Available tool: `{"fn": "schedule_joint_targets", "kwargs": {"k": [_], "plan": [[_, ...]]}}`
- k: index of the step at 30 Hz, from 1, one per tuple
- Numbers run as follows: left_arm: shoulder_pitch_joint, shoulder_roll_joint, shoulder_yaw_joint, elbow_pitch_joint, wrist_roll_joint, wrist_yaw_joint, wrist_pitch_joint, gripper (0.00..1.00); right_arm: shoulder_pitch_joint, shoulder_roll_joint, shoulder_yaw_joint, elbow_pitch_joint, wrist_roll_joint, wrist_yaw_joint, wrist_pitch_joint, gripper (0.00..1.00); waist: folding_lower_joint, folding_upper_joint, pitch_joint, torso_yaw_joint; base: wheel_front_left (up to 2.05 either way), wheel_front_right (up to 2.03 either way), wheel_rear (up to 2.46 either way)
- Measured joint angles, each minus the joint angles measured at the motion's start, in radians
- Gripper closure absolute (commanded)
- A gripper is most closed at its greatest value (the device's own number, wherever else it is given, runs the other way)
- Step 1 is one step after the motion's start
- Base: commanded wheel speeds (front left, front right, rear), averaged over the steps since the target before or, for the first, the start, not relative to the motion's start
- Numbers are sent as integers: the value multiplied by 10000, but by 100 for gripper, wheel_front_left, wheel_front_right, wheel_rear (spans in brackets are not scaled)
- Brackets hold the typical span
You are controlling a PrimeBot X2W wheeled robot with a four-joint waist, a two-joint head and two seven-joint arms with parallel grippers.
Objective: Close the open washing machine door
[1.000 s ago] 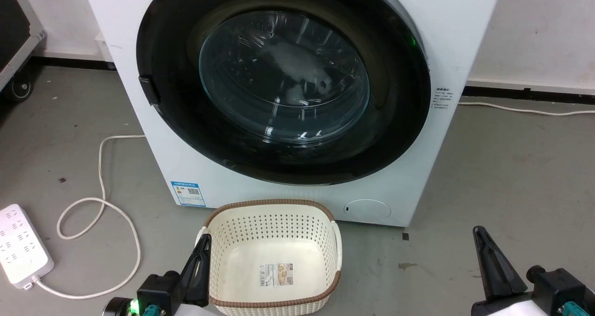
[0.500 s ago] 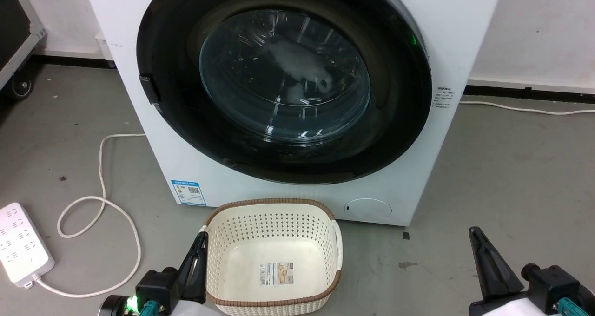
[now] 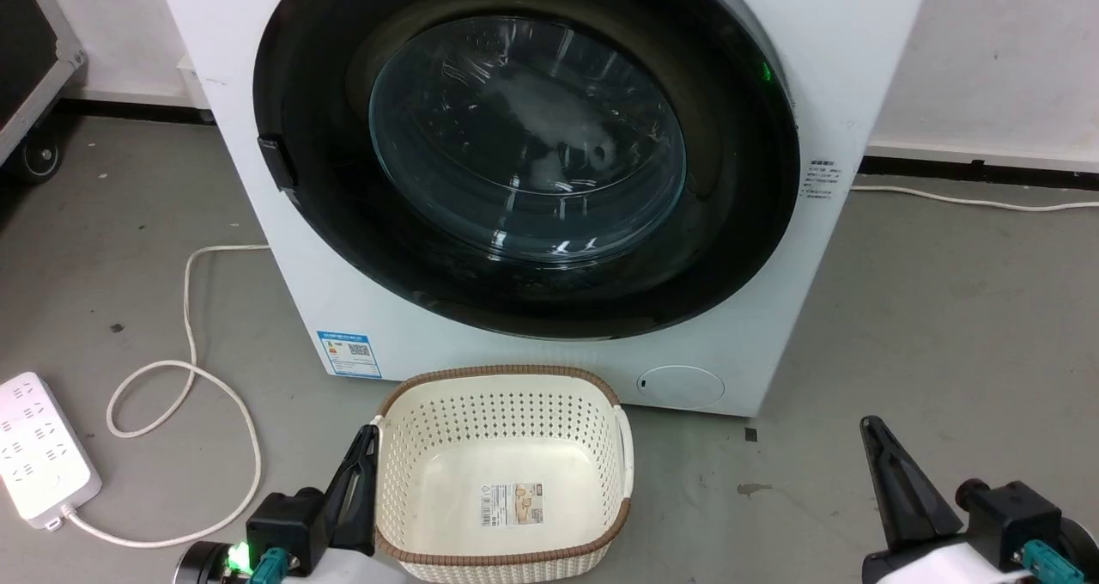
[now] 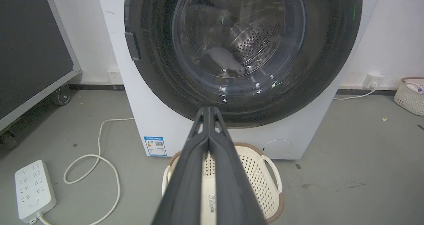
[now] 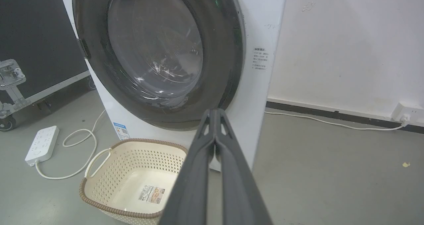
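- Pointing toward the washer (image 3: 755, 361), the left gripper (image 3: 369, 438) has its two dark fingers (image 4: 198, 158) pressed together with nothing between them.
- The right gripper (image 3: 871, 434) is likewise closed and empty, and its fingers (image 5: 198, 172) meet at the tip. It sits out before the washer's right front corner, well apart from it.
- The left gripper sits before the washer's left half. Its tip shows against the left rim of a basket (image 3: 502, 370), and whether the two touch cannot be told.
- The basket is cream with a brown rim and pierced walls. It stands on the grey floor just before the washer, below the door (image 3: 528, 137), with a label on its bottom.
- The door lies flat against the washer's front, its wide black rim flush with the white panel.
- Through the glass, the left wrist view shows the steel drum (image 4: 251, 43).
- A dark catch (image 3: 276, 163) sits on the door's left edge.
- A blue sticker (image 3: 349, 355) is low on the washer's left front, and a round flap (image 3: 680, 386) is low on its right.
- A white power strip (image 3: 39, 447) lies on the floor left of the washer, its cord (image 3: 186, 309) looping toward the washer's left side.
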Motion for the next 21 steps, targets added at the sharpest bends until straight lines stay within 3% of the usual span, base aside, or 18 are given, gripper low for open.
{"fn": "schedule_joint_targets", "kwargs": {"k": [21], "plan": [[-51,-6,150,-267,165,169,514,100,-175,2,86,-144,-201,0,550,100,0,0,53,39,0,0,0]]}}
